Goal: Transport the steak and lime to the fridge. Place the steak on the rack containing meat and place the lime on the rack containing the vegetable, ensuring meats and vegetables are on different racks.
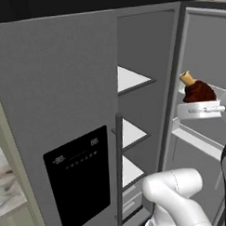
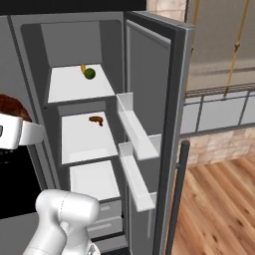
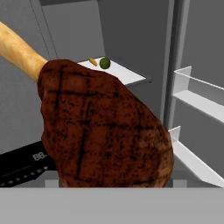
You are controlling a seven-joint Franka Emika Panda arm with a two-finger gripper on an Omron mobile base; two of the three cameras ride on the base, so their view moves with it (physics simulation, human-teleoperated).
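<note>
Gripping steak [image 3: 103,127] before open fridge [image 2: 149,74], lime [image 2: 89,73] already shelved at 11 o'clock, steak placement beside meat [image 2: 96,120] remaining.

Base views flanking the open fridge [image 2: 149,60]; hand view perhaps nearest.

Open fridge [image 2: 149,99]: lime [image 2: 89,73] on top rack, steak [image 2: 11,107] at left edge

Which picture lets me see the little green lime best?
The right base view: the lime sits in plain sight on the fridge's top shelf, beside a small orange thing. The hand view also shows the lime, but small, past the big steak. In the left base view the closed door hides that shelf's inside.
</note>
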